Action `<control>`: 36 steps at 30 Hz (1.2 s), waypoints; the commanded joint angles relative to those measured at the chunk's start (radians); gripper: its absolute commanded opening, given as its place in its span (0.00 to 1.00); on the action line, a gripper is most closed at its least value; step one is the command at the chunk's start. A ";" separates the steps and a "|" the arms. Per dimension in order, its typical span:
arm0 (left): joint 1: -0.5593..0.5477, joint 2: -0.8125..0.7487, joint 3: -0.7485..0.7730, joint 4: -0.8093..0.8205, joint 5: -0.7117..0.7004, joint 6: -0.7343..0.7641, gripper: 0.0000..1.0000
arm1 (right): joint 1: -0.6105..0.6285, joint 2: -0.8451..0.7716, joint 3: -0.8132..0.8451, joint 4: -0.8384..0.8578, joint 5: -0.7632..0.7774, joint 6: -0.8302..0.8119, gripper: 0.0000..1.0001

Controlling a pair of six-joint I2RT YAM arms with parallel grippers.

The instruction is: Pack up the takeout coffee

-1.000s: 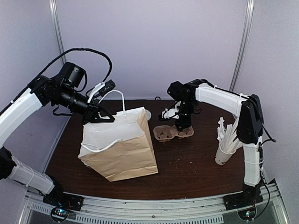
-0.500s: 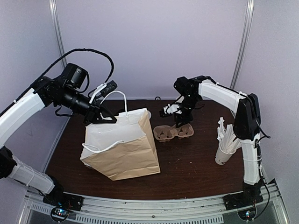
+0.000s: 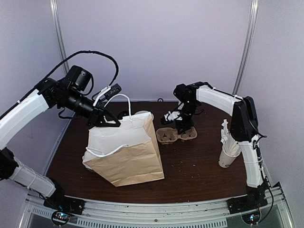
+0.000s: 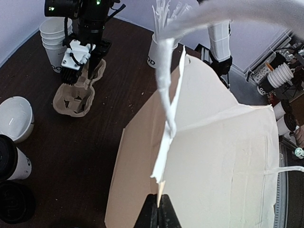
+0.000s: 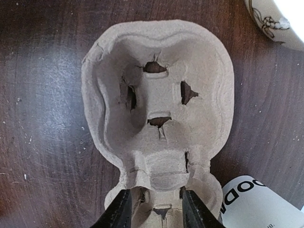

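The left jaws pinch the bag (image 4: 213, 156) rim; right jaws straddle the carrier (image 5: 156, 109), grip unclear; coffee cup (image 4: 20, 164) cropped.

Dark wood table (image 3: 190, 175): paper bag (image 3: 128, 156), pulp cup carrier (image 3: 173, 135), stick-filled cup (image 3: 229, 157), cup stack (image 4: 54, 40), black-lidded coffee cup (image 4: 12, 159)

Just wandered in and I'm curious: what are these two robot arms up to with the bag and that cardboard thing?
They are packing a takeout coffee. The left tool has pinched the top edge of the paper bag and holds it up. The right tool straddles the narrow middle of the empty cardboard cup carrier; I cannot tell whether it grips it. The lidded coffee cup stands off to the side, not yet packed.
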 commanded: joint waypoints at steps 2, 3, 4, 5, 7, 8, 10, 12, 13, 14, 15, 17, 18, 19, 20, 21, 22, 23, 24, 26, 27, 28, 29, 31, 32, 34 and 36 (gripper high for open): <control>0.008 0.001 0.005 0.038 0.034 0.010 0.00 | 0.002 0.036 0.034 -0.012 0.049 0.015 0.41; 0.008 0.003 0.004 0.039 0.035 0.010 0.00 | 0.002 0.039 0.035 -0.010 0.051 0.018 0.41; 0.008 0.003 0.004 0.039 0.036 0.009 0.00 | 0.002 0.043 0.039 -0.009 0.051 0.020 0.42; 0.008 0.003 0.002 0.039 0.036 0.009 0.00 | 0.002 0.047 0.043 -0.008 0.054 0.021 0.42; 0.008 0.001 -0.001 0.040 0.034 0.009 0.00 | 0.003 0.057 0.052 -0.004 0.065 0.027 0.42; 0.008 0.002 -0.001 0.040 0.034 0.009 0.00 | 0.003 0.062 0.058 -0.003 0.070 0.028 0.42; 0.008 0.000 -0.001 0.041 0.036 0.009 0.00 | 0.004 0.072 0.069 -0.001 0.079 0.033 0.43; 0.008 -0.002 -0.002 0.041 0.037 0.008 0.00 | 0.006 0.081 0.077 0.003 0.088 0.038 0.43; 0.008 -0.003 -0.002 0.040 0.039 0.009 0.00 | 0.007 0.086 0.079 0.003 0.091 0.038 0.43; 0.008 -0.004 -0.004 0.040 0.040 0.010 0.00 | 0.008 0.091 0.085 0.000 0.093 0.037 0.43; 0.008 -0.006 -0.005 0.041 0.039 0.010 0.00 | 0.011 0.097 0.091 -0.005 0.094 0.035 0.43; 0.008 -0.006 -0.007 0.040 0.039 0.010 0.00 | 0.014 0.109 0.107 -0.027 0.094 0.028 0.43; 0.008 -0.005 -0.007 0.041 0.037 0.010 0.00 | 0.015 0.114 0.116 -0.039 0.090 0.024 0.43; 0.008 -0.005 -0.007 0.041 0.038 0.010 0.00 | 0.015 0.118 0.124 -0.052 0.085 0.021 0.43; 0.008 -0.005 -0.006 0.041 0.039 0.010 0.00 | 0.015 0.121 0.127 -0.059 0.080 0.018 0.43; 0.008 -0.005 -0.006 0.040 0.038 0.010 0.00 | 0.016 0.122 0.126 -0.062 0.079 0.017 0.43; 0.008 -0.005 -0.005 0.039 0.037 0.011 0.00 | 0.018 0.125 0.127 -0.067 0.080 0.013 0.43; 0.008 -0.005 -0.005 0.040 0.037 0.010 0.00 | 0.019 0.127 0.130 -0.073 0.080 0.009 0.42; 0.008 -0.006 -0.007 0.041 0.037 0.011 0.00 | 0.021 0.129 0.132 -0.082 0.079 0.003 0.42; 0.008 -0.008 -0.007 0.040 0.036 0.012 0.00 | 0.023 0.130 0.133 -0.088 0.083 0.001 0.42; 0.008 -0.008 -0.007 0.041 0.036 0.012 0.00 | 0.024 0.132 0.135 -0.095 0.084 -0.002 0.41; 0.008 -0.009 -0.008 0.040 0.035 0.012 0.00 | 0.026 0.134 0.138 -0.105 0.085 -0.008 0.41; 0.008 -0.011 -0.008 0.040 0.034 0.014 0.00 | 0.026 0.135 0.142 -0.112 0.084 -0.010 0.41; 0.008 -0.009 -0.008 0.040 0.032 0.015 0.00 | 0.026 0.131 0.147 -0.113 0.080 -0.002 0.41; 0.008 -0.010 -0.007 0.040 0.034 0.015 0.00 | 0.026 0.126 0.148 -0.114 0.077 -0.001 0.41; 0.008 -0.006 -0.007 0.041 0.035 0.014 0.00 | 0.026 0.119 0.148 -0.116 0.069 0.001 0.41; 0.008 -0.004 -0.008 0.040 0.036 0.013 0.00 | 0.027 0.119 0.147 -0.115 0.071 0.003 0.42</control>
